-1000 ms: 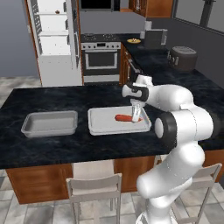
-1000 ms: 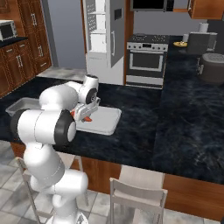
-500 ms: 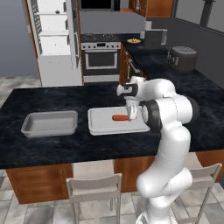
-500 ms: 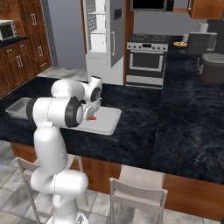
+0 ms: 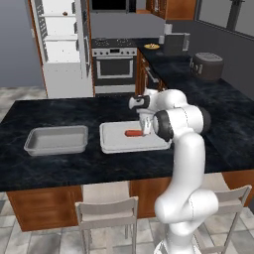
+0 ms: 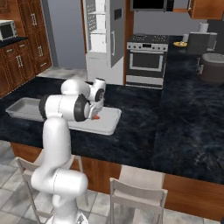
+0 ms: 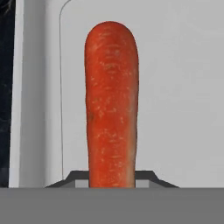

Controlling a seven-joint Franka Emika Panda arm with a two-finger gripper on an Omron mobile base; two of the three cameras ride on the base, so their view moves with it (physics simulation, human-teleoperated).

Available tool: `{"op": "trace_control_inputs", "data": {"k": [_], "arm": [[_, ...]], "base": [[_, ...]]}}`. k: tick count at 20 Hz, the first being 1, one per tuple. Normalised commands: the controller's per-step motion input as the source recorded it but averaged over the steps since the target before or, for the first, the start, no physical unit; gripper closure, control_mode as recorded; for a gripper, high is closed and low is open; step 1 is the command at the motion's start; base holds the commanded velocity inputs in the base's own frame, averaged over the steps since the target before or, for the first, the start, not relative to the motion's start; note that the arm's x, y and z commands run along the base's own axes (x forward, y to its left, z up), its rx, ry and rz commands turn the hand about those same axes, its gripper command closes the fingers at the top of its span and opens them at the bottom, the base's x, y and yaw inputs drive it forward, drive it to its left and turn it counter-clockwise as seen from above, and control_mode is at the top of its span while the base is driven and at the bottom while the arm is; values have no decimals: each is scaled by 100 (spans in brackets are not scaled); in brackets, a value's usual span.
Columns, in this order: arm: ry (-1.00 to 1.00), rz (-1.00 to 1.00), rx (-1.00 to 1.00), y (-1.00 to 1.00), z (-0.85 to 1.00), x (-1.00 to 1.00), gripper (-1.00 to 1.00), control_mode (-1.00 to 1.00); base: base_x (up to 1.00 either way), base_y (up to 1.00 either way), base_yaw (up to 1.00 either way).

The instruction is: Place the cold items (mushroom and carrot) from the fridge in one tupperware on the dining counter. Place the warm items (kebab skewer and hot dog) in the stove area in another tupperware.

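Carrot [image 7: 111, 105] sits clamped in the pincer [image 5: 147, 130], over the nearer container [image 5: 111, 144] on the table [image 5: 59, 166]. The second container [image 5: 55, 140] looks bare (mushroom and warm food apparently not yet packed). Base views give that layout; the hand view alone shows the carrot between the fingertips.

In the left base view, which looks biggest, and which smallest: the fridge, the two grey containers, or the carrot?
1. The fridge, though it stands farthest from the camera.
2. The two tupperwares, left and right: they look alike, so no ranking between them.
3. The carrot, clearly smallest.
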Motion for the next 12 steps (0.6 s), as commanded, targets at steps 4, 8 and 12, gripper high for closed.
{"op": "trace_control_inputs", "data": {"k": [4,8,12], "arm": [[0,0,0,0,-41,48,100,-100],[0,0,0,1,-43,44,100,-100],[0,0,-4,1,-45,16,-100,-100]], "base": [[0,0,0],[0,0,0],[0,0,0]]}}
